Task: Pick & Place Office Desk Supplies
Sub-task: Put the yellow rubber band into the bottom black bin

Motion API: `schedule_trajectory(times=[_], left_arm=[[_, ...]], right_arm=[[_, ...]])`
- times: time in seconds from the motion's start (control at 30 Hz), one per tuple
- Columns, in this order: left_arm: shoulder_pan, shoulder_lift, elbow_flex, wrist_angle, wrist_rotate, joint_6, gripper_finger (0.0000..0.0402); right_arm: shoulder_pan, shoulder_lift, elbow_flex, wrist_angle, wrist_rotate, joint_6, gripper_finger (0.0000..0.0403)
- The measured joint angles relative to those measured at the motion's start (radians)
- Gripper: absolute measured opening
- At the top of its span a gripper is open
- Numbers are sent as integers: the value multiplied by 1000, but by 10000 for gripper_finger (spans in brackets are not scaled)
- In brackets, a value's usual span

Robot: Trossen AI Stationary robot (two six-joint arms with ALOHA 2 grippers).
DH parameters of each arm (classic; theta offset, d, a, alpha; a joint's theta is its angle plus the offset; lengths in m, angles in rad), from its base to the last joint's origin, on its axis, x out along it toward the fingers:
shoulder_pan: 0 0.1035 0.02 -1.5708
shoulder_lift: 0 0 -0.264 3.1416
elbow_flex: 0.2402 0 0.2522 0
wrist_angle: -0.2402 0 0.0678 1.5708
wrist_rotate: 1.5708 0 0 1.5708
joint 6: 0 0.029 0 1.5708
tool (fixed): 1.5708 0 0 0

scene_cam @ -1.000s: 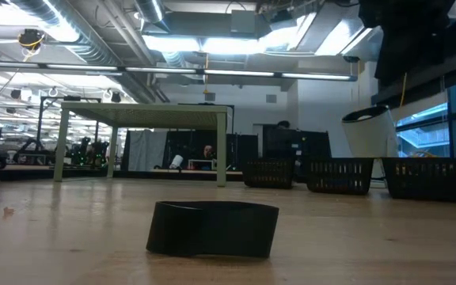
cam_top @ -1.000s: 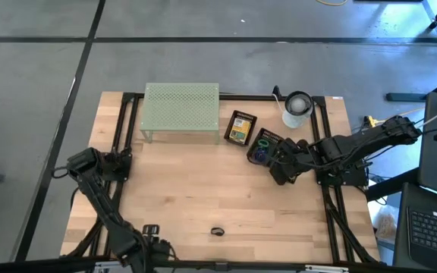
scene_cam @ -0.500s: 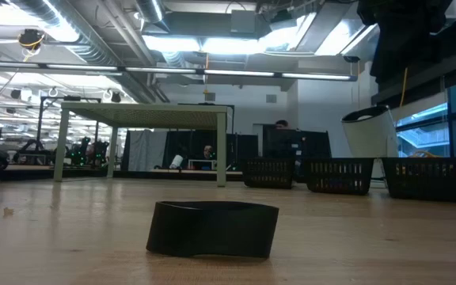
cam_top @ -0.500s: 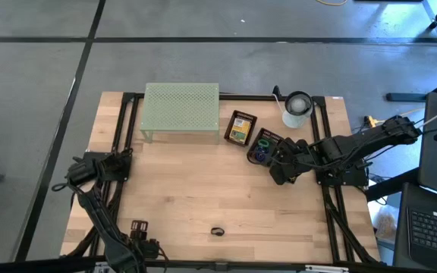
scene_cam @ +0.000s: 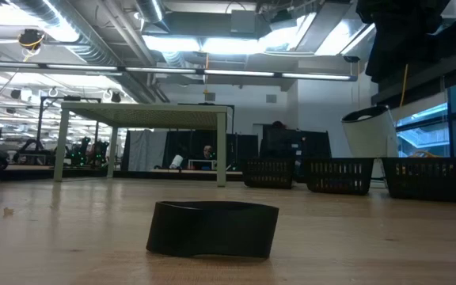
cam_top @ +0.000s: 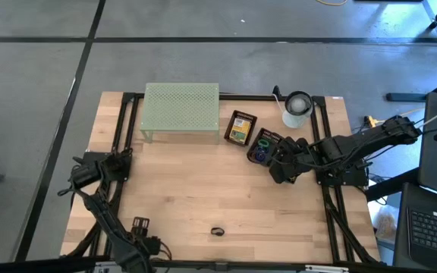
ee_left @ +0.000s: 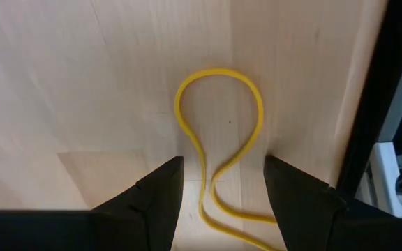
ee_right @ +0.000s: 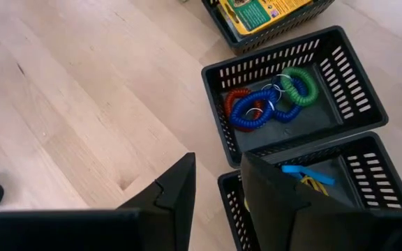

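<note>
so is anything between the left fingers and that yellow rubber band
Nothing visible. The yellow rubber band lies flat on bare wood, its tail running between the open left gripper fingers, with no other item near it.

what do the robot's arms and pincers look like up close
Both arms are dark, jointed and near black, with cables along them. The left pincer and right pincer each end in two matte black, angular fingers with flat inner faces. No markings show.
</note>
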Motion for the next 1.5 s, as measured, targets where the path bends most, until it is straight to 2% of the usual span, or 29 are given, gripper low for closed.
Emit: schedule_trajectory(times=[0.23, 0.43, 0.77, 1.0, 1.13, 1.3, 1.5], left_arm=[[43, -9, -83, 97, 81, 53, 182], [71, -13, -90, 93, 95, 71, 113], [73, -13, -90, 111, 92, -16, 8], [88, -12, -59, 98, 40, 1, 3], [91, -30, -35, 107, -35, 2, 2], [105, -80, -10, 166, -309, 3, 2], [136, -157, 2, 250, -548, 63, 2]], right_arm=[[0, 0, 0, 8, 3, -1, 118], [0, 0, 0, 7, -1, -2, 118], [0, 0, 0, 8, 1, -16, 118], [0, 0, 0, 8, 4, -19, 118], [0, 0, 0, 8, 4, -26, 118], [0, 0, 0, 14, 4, -27, 118], [0, 0, 0, 15, 4, -30, 118]])
